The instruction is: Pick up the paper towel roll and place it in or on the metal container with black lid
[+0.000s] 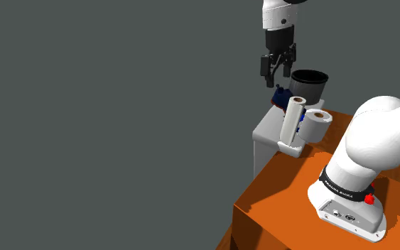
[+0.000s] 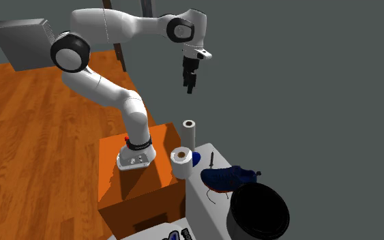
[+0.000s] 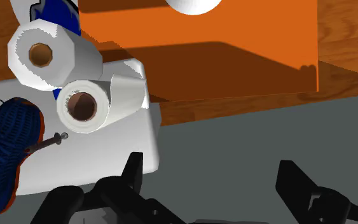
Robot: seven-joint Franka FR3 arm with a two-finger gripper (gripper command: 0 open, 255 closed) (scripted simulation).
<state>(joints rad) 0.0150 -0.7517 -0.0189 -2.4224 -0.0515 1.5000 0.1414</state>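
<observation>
The tall white paper towel roll (image 1: 291, 121) (image 2: 189, 133) (image 3: 82, 105) stands upright at the edge of a small white table (image 1: 268, 132) (image 3: 107, 156). A shorter white roll (image 1: 317, 122) (image 2: 181, 162) (image 3: 46, 55) sits beside it. The dark grey container with a black top (image 1: 309, 85) (image 2: 260, 211) stands at the table's other end. My gripper (image 1: 278, 67) (image 2: 190, 78) (image 3: 212, 181) hangs open and empty, well above the table and a little off its edge from the tall roll.
A blue shoe (image 2: 228, 177) (image 3: 9, 153) lies on the table between the rolls and the container, with a thin dark tool (image 2: 211, 161) (image 3: 47, 143) beside it. The orange stand (image 1: 290, 199) (image 3: 203, 44) adjoins the table. Wooden floor (image 2: 33, 136) surrounds it.
</observation>
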